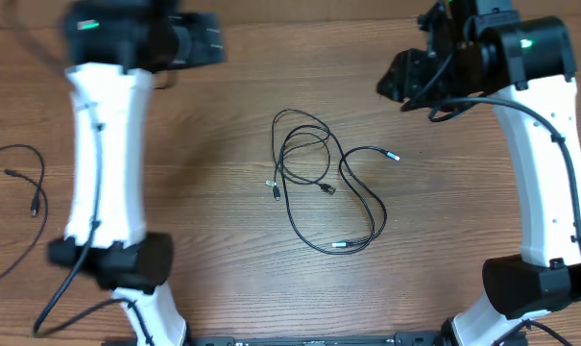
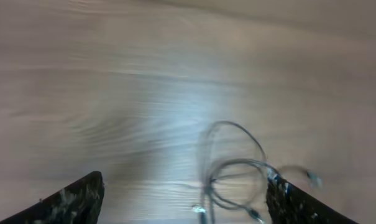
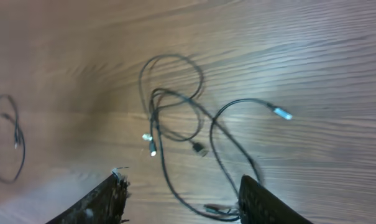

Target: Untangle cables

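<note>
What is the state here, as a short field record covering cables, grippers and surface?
tangled cables: thin black loops overlapping mid-table, silver plug tips showing, not yet separated
lone cord: lies apart from the bundle, on the outer side of the left arm
left gripper: open, empty, above the table; view blurred
right gripper: open, empty, above the bundle
table: brown wood grain

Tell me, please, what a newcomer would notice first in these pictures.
The tangled cables lie looped at the middle of the wooden table, with silver plug tips poking out. Another thin cable lies apart at the left edge. The left hand and right hand hang open and empty above the wood.
</note>
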You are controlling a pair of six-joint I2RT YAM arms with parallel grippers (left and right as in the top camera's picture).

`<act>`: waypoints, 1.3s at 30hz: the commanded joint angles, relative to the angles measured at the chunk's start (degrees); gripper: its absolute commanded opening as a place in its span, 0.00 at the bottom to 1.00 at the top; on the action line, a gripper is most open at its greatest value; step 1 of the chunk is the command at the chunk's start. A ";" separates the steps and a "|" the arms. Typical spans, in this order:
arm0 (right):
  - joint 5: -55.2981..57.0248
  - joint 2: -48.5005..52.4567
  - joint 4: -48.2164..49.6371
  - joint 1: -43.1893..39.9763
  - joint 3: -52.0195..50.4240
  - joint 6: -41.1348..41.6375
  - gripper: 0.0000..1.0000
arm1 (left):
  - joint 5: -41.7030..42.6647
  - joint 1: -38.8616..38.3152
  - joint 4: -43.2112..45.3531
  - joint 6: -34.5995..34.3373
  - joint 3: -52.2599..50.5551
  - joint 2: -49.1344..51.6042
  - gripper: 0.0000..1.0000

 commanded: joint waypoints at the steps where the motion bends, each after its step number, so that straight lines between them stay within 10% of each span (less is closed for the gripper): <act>1: 0.79 0.11 0.33 -3.15 1.01 -1.57 0.58 | 7.41 -5.07 2.40 9.03 -0.66 6.16 0.83; 20: 0.81 0.11 0.04 -5.79 1.01 -3.30 0.66 | 23.96 -15.98 28.63 31.85 -0.70 32.83 0.88; 39: 0.76 0.13 -0.26 -5.79 1.01 -4.35 0.70 | 37.16 -10.25 10.16 51.67 -0.28 28.65 0.86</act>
